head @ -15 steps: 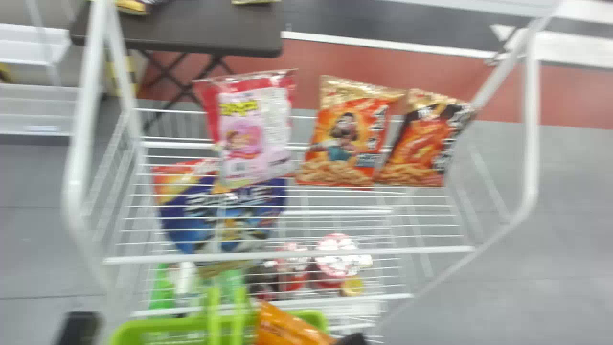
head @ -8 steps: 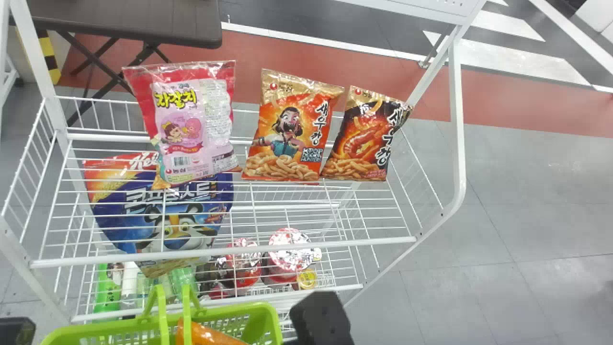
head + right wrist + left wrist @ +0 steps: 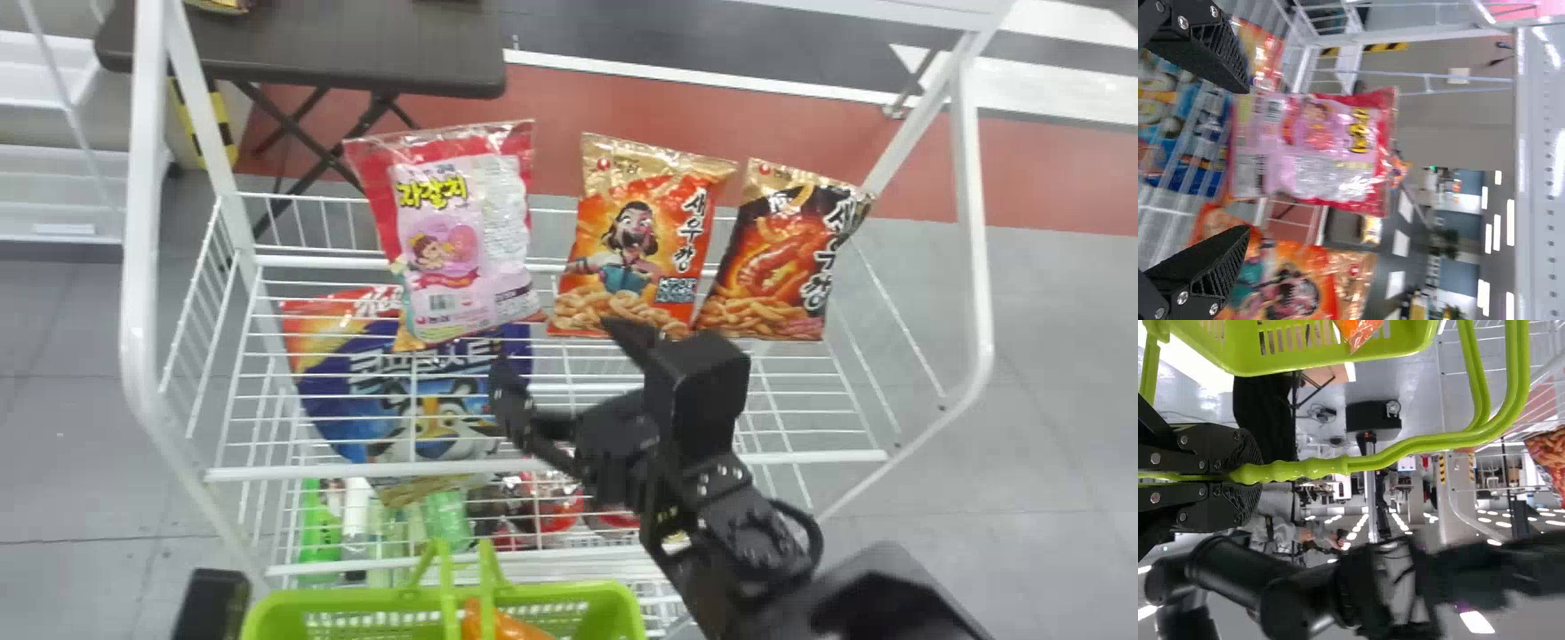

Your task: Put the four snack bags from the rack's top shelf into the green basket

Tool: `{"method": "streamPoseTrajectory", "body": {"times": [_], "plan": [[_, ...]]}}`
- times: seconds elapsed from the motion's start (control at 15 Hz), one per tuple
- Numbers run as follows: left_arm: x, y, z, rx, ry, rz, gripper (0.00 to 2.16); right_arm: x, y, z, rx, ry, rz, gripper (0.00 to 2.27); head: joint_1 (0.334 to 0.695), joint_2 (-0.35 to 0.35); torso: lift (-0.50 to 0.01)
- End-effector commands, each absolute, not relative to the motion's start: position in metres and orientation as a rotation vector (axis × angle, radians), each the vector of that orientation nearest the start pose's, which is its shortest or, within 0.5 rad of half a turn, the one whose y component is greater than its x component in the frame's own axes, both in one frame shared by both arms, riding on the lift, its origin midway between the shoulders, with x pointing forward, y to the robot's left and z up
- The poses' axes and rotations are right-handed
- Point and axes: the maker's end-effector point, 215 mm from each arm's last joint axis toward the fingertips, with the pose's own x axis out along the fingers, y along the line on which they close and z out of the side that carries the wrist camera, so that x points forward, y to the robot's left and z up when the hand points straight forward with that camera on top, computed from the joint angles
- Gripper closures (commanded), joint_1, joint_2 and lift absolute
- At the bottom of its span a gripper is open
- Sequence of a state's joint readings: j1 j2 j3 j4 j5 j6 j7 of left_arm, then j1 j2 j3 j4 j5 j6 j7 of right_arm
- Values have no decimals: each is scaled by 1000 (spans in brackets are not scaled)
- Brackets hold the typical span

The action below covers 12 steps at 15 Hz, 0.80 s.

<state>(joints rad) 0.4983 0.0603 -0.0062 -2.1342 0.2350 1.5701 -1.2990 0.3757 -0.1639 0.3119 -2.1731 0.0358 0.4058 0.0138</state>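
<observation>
Jaws spread wide and empty, the right gripper [image 3: 558,354] hovers over the white rack's top shelf [image 3: 356,472] near three snack bags [image 3: 467,258] standing there, while in front of the rack the left gripper [image 3: 212,604] clamps the handle [image 3: 1298,469] of the green basket [image 3: 356,595], an orange bag [image 3: 507,626] inside

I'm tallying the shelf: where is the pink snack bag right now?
In the head view, the pink snack bag is leftmost on the rack's top shelf, beside the orange bag; the right pincer is open in front of it.
</observation>
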Motion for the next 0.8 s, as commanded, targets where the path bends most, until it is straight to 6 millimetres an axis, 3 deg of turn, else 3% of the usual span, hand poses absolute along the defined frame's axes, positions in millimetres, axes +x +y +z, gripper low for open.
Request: {"method": "streamPoseTrajectory", "body": {"times": [0.0,0.2,0.47,0.6,0.67,0.73], "plan": [[145,3,-414,-1063,1236,-1213,2145,491,-60,-357,-91,172,336,83,695,-149,0],[145,4,-415,-1059,1240,-1213,2145,531,-39,-355,-61,103,331,90,695,-100,0],[148,11,-419,-1067,1241,-1194,2145,571,-30,-367,-75,151,337,154,695,-52,0],[150,12,-420,-1069,1241,-1193,2145,572,-23,-375,-81,186,372,974,695,-31,0],[151,12,-419,-1068,1239,-1193,2145,568,-18,-391,-70,250,415,1423,695,-24,0],[152,12,-419,-1067,1238,-1194,2145,568,-18,-396,-70,283,428,1656,695,-16,0]]}}
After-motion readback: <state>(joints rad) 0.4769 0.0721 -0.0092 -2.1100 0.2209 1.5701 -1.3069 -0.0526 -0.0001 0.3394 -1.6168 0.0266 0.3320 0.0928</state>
